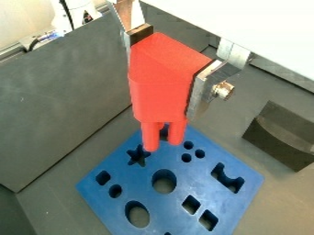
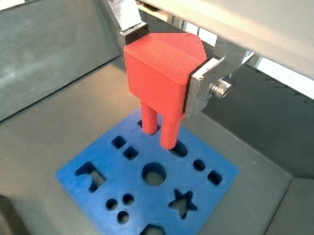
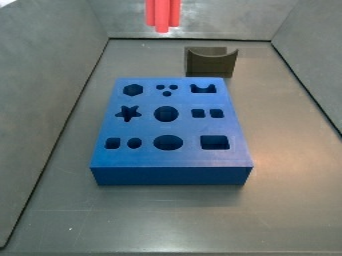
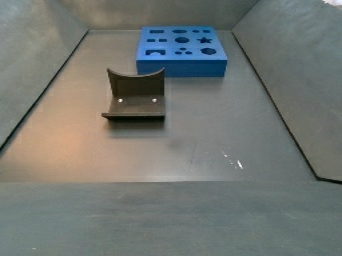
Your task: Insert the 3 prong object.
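My gripper [image 1: 168, 69] is shut on the red 3 prong object [image 1: 160, 83], its silver fingers [image 1: 203, 92] clamping the wide upper body. The prongs [image 1: 157, 136] point down and hang above the blue block [image 1: 227, 197], which has several shaped holes. In both wrist views the prong tips are clear of the block's top, over its far part. The other wrist view shows the same grip [image 2: 168, 64] on the object [image 2: 160, 69] over the block [image 2: 92, 170]. In a side view only the prongs [image 3: 163, 15] show, high above the block [image 3: 171, 160].
A dark grey curved block [image 3: 211, 60] stands beyond the blue block and also shows in the other side view [image 4: 136, 95]. The blue block lies at the far end there [image 4: 181, 68]. Grey walls [image 3: 54, 110] enclose the floor.
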{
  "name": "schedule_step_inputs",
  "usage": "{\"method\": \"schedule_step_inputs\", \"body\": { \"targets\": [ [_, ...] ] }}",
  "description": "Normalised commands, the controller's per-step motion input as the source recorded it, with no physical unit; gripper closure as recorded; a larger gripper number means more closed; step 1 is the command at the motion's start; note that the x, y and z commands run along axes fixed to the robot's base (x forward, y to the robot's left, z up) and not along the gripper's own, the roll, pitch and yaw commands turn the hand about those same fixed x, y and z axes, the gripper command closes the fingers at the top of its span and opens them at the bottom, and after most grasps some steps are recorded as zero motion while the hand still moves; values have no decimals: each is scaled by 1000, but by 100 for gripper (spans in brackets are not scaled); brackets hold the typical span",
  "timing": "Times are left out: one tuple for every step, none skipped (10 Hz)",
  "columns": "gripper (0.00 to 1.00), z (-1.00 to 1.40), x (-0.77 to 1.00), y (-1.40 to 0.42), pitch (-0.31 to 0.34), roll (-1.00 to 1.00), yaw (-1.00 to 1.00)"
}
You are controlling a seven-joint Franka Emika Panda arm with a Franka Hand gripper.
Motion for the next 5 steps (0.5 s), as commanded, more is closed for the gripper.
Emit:
{"method": "schedule_step_inputs", "body": {
  "targets": [
    [100, -900, 151, 811, -81, 147, 0],
    [100, -831, 71, 700, -97, 183, 0],
    [100, -863, 3, 500, -110, 120, 0],
    [100, -831, 0, 326, -147, 74, 0],
    [100, -860, 83, 0, -156, 84, 0]
  ]
}}
